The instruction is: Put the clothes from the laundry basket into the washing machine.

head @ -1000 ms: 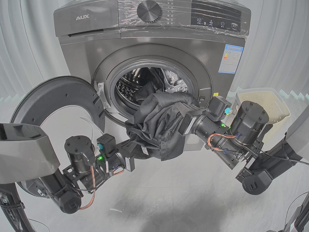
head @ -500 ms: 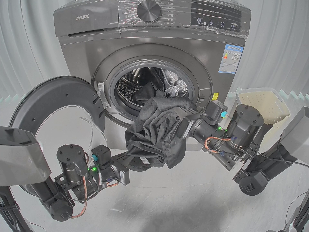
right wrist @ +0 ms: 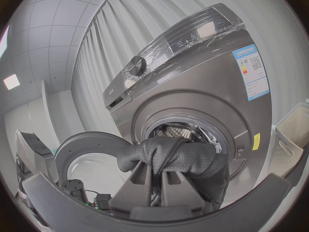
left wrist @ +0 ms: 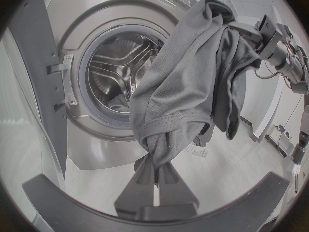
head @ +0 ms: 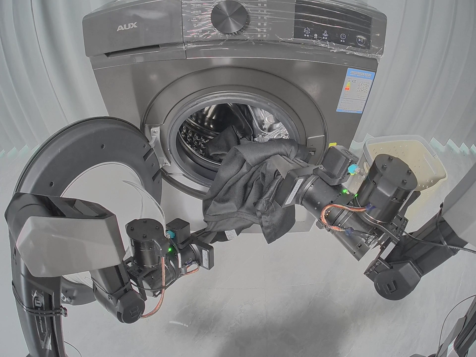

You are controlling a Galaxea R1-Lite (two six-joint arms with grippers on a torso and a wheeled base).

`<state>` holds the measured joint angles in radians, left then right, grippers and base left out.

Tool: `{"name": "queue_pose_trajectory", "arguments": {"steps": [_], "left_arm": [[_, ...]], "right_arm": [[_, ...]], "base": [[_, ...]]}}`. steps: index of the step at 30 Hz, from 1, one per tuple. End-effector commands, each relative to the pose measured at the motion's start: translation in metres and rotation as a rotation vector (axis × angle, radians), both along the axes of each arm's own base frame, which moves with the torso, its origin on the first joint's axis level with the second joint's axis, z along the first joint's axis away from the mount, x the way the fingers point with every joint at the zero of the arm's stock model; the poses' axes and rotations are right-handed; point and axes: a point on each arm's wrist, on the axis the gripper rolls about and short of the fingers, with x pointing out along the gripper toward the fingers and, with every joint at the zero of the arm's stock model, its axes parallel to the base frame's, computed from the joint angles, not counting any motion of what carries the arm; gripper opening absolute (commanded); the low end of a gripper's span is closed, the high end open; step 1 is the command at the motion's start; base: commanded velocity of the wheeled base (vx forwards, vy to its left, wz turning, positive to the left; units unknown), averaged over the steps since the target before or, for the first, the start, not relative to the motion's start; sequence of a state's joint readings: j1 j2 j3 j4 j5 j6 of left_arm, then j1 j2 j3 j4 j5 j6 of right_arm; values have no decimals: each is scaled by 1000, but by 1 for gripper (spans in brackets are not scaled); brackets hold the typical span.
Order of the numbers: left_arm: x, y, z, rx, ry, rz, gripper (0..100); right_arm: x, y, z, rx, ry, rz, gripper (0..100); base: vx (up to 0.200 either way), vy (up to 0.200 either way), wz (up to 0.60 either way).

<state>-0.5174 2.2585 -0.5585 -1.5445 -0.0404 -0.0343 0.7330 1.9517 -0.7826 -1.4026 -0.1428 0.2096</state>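
Observation:
A dark grey garment [head: 248, 184] hangs in front of the washing machine's open drum [head: 233, 125], stretched between both grippers. My right gripper [head: 281, 163] is shut on its upper fold, just before the lower right rim of the opening; the right wrist view shows the fold [right wrist: 173, 155] bunched over the gripper [right wrist: 156, 173]. Lower down, my left gripper [head: 214, 235] is shut on the bottom hem, seen as a pinched bunch [left wrist: 164, 145] at the left gripper [left wrist: 156, 171]. Another dark garment [head: 223, 142] lies inside the drum.
The round door [head: 89, 149] stands swung open to the left of the washing machine [head: 148, 80]. A cream laundry basket [head: 404, 159] sits on the floor to the machine's right, behind my right arm. Bare grey floor [head: 277, 293] spreads in front.
My left arm dropped back and left, then swung right again with the hem still held. The right gripper dipped and came back up toward the rim. The garment now hangs narrower and more stretched.

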Motion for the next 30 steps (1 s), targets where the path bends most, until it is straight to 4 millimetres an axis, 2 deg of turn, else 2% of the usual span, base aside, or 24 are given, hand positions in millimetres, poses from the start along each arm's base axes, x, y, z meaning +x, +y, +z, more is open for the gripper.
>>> {"name": "queue_pose_trajectory", "arguments": {"steps": [1, 7, 8, 21, 30], "left_arm": [[5, -1, -12, 13, 22, 6, 0], [4, 0, -13, 17, 25, 7, 0], [4, 0, -14, 18, 26, 7, 100], [7, -1, 0, -42, 5, 14, 100], [14, -1, -3, -37, -5, 21, 100]], "right_arm": [[-1, -1, 4, 9, -9, 1, 0], [-2, -1, 4, 9, -9, 2, 0], [-1, -1, 4, 9, -9, 1, 0], [-1, -1, 5, 12, -12, 1, 0], [-2, -1, 5, 10, -13, 2, 0]], "base": [[0, 0, 0], [0, 0, 0], [0, 0, 0], [0, 0, 0], [0, 0, 0]]}}
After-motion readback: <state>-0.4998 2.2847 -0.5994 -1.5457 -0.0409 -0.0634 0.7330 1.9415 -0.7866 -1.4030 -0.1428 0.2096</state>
